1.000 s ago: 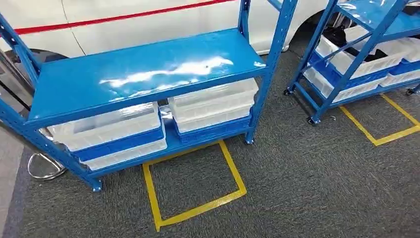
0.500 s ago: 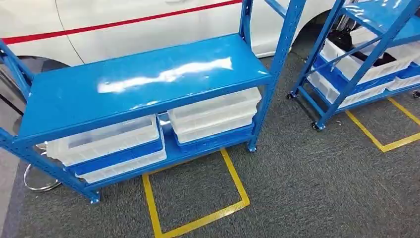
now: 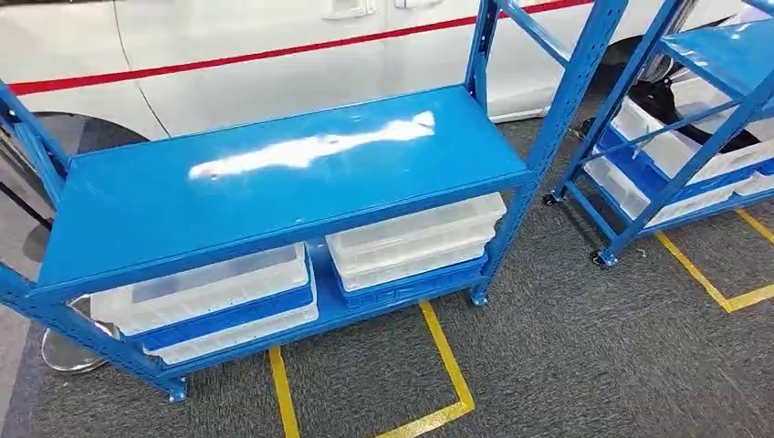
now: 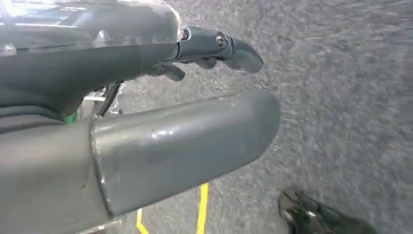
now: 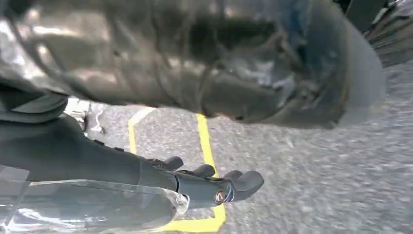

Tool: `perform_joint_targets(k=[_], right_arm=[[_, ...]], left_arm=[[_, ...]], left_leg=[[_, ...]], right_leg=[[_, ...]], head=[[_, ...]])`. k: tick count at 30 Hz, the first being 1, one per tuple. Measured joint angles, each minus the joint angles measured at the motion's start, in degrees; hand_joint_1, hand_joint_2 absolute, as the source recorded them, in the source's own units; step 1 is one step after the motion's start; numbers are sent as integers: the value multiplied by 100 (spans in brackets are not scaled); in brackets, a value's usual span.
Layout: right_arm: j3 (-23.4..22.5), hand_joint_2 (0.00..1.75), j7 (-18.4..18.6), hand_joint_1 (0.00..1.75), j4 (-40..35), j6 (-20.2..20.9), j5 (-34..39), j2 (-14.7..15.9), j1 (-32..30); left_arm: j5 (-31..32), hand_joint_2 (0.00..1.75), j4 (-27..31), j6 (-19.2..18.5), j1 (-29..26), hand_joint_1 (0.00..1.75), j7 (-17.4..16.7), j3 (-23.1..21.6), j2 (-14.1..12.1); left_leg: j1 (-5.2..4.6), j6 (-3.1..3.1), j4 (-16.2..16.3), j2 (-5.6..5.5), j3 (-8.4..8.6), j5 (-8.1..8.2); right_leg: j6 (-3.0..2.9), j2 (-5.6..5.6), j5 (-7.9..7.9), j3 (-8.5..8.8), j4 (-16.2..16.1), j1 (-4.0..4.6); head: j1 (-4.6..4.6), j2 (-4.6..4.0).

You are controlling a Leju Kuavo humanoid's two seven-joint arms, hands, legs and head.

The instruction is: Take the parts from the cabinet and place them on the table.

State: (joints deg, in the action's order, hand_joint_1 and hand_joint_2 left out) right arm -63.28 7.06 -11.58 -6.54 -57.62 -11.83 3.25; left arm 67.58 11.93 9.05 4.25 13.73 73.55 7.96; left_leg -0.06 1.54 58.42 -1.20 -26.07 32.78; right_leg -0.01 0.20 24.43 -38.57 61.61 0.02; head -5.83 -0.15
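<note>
Facing blue cabinet (image 3: 274,173), robot hangs left hand (image 4: 146,141) and right hand (image 5: 160,180) slack, grasping nothing; white bins (image 3: 411,242) untouched, task barely begun.

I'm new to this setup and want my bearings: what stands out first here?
The glossy blue shelf rack in the middle, its top shelf bare and reflecting light. Beneath it, white bins sit stacked on the lower shelf. Behind runs a white car with a red stripe, and yellow floor tape marks the grey carpet in front.

A blue metal rack (image 3: 274,178) stands on grey carpet (image 3: 584,356) marked with yellow tape (image 3: 447,356). Its lower shelf carries two stacks of white and blue bins (image 3: 411,246), side by side.
</note>
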Motion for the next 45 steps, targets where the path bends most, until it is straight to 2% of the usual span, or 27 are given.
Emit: perform_joint_targets(k=[3, 5, 6, 8, 9, 10, 12, 14, 15, 16, 19, 21, 23, 24, 25, 26, 28, 29, 30, 33, 35, 39, 40, 41, 42, 44, 45], right_arm=[[-2, 0, -2, 0, 0, 0, -15, -2, 34], [-4, 0, -7, 0, -2, 0, -17, -6, 22], [-4, 0, -7, 0, -4, 0, -17, -4, 29], [-4, 0, -4, 0, -4, 24, -44, -6, 46], [-4, 0, 0, 0, -4, 46, -81, -6, 44], [-2, 0, 7, 0, -4, 66, -105, -6, 41], [-4, 0, 7, 0, -4, 68, -111, -9, 23], [-4, 0, 4, 0, -4, 52, -90, -11, 16], [-4, 0, 2, 0, -4, 52, -83, -11, 27], [-4, 0, -2, 0, -4, 46, -76, -11, 71], [-4, 0, -4, 0, -7, 33, -48, -11, 104], [-4, 0, -4, 0, -7, 31, -44, -11, 100], [-4, 0, -4, 0, -7, 31, -44, -11, 96], [-4, 0, -4, 0, -7, 31, -44, -11, 92], [-4, 0, -7, 0, -4, 31, -44, -11, 84], [-4, 0, -7, 0, -4, 33, -44, -11, 75], [-4, 0, -7, 0, -4, 33, -44, -11, 61], [-7, 0, -9, 0, -4, 33, -44, -11, 51], [-4, 0, -9, 0, -4, 33, -44, -4, 54], [-4, 0, -9, 0, -4, 33, -44, -4, 80], [-7, 0, -9, 0, -7, 35, -44, -9, 69], [-7, 0, 4, 0, -7, 37, -44, -11, 69], [-7, 0, 4, 0, -4, 37, -44, -11, 69], [-7, 0, 4, 0, -6, 39, -44, -11, 70], [-7, 175, -2, 0, -4, 46, -42, -13, 70], [-7, 175, -2, 0, -4, 63, -39, -20, 68], [-7, 175, 7, 0, -7, 72, -44, -15, 69]], left_arm=[[0, 0, 0, 4, 30, 0, 2, 0, 2], [2, 0, 0, 4, 37, 0, 0, 0, 4], [2, 0, 0, 4, 42, 0, 0, 0, 9], [4, 0, 0, 9, 27, 0, 0, 0, 4], [7, 0, 0, 17, 17, 0, -4, 0, 0], [17, 0, 0, 24, 17, 0, -22, 0, 0], [31, 0, 0, 44, 11, 0, -39, 0, -2], [46, 0, 0, 59, -33, 0, -39, 0, 0], [50, 0, 0, 61, -38, 0, -39, 0, 0], [55, 0, 0, 68, -28, 0, -39, 0, 0], [63, 0, 0, 79, -17, 0, -31, 0, 0], [66, 0, 0, 81, -4, 0, -24, 0, 4], [66, 0, 0, 83, 11, 0, -22, 0, 2], [68, 0, 0, 85, 12, 0, -22, 0, 2], [68, 0, 0, 94, 11, 0, -22, 0, 2], [77, 0, 0, 98, 12, 0, -22, 0, 2], [76, 0, 0, 98, 4, 0, -24, 0, 2], [79, 0, 0, 98, -4, 0, -24, 0, 7], [81, 0, -2, 98, 21, 0, -22, 0, 15], [81, 0, -2, 98, 27, 0, -22, -2, 13], [81, 0, -2, 98, 35, 0, -24, -2, 4], [83, 0, 0, 105, 26, 0, -42, -2, 2], [85, 0, -2, 116, 20, 0, -48, -2, 0], [100, 0, 0, 125, 14, 0, -57, -2, 0], [101, 0, 0, 131, 12, 0, -61, -2, 0], [101, 0, 0, 140, 15, 0, -70, -2, -2], [101, 0, -2, 140, 17, 0, -70, -2, 0]], left_leg=[[-1, -89, 110, -1, 109, -68], [17, -146, 682, 47, -161, -166], [35, -185, 1061, 54, -422, -97], [66, -248, 1592, 69, -900, 395], [74, -261, 1633, 74, -1036, 608], [78, -266, 1522, 80, -1095, 626], [84, -262, 899, 106, -1025, 179], [82, -239, 178, 159, -949, -806], [49, -178, 218, 174, -967, -581], [46, -119, 233, 168, -922, -693], [89, -2, 133, 140, -864, -729], [80, 62, 80, 137, -798, -708], [61, 113, 76, 137, -779, -665], [52, 121, 77, 133, -760, -641], [49, 122, 77, 120, -729, -616], [42, 115, 77, 98, -674, -582], [23, 95, 76, 76, -550, -511], [31, 84, 68, 77, -559, -482], [-19, 36, 102, 67, -522, -449], [18, -46, 40, 73, -515, -460], [8, -111, 112, 80, -498, -379], [63, -217, 1584, 87, -1256, 298], [73, -236, 1749, 88, -1368, 270], [84, -244, 1627, 89, -1339, 107], [91, -245, 1247, 90, -1181, -164], [108, -231, 221, 107, -705, -667], [102, -254, 55, 105, -625, -529]], right_leg=[[-102, 23, 43, 177, -90, -18], [-175, 5, 94, 388, -210, -53], [-196, 0, 132, 448, -228, -61], [-195, -15, 237, 556, -238, -65], [-193, -32, 292, 631, -238, -70], [-180, -41, 355, 716, -235, -76], [-141, -75, 482, 893, -235, -86], [-74, -120, 608, 991, -218, -65], [-37, -103, 652, 1029, -195, -57], [13, -113, 707, 1014, -193, -50], [104, -126, 788, 1092, -240, -60], [132, -72, 1023, 900, 172, -65], [159, -50, 1394, 327, 1120, -78], [164, -49, 1418, 123, 1401, -78], [164, -49, 1310, 31, 1448, -77], [150, -48, 1045, 73, 1224, -76], [71, -39, 374, 405, 294, -61], [12, -24, 270, 509, -34, -27], [-11, -24, 313, 558, -119, -12], [-40, -19, 350, 561, -165, 15], [-98, -44, 300, 668, -316, -68], [-148, -60, 309, 691, -325, -76], [-148, -59, 320, 695, -317, -80], [-141, -56, 335, 708, -308, -85], [-125, -54, 357, 730, -299, -91], [-77, -54, 407, 788, -278, -99], [-55, -55, 443, 764, -237, -29]], head=[[2, 0], [8, 0], [11, 0], [13, 0], [10, 0], [13, 0], [8, 0], [8, 0], [8, 0], [6, 0], [11, 0], [6, 0], [4, 0], [6, 0], [6, -2], [6, 0], [6, 0], [6, 0], [6, -2], [2, 0], [0, -2], [8, 0], [8, 0], [8, 0], [8, -2], [8, 0], [10, 0]])
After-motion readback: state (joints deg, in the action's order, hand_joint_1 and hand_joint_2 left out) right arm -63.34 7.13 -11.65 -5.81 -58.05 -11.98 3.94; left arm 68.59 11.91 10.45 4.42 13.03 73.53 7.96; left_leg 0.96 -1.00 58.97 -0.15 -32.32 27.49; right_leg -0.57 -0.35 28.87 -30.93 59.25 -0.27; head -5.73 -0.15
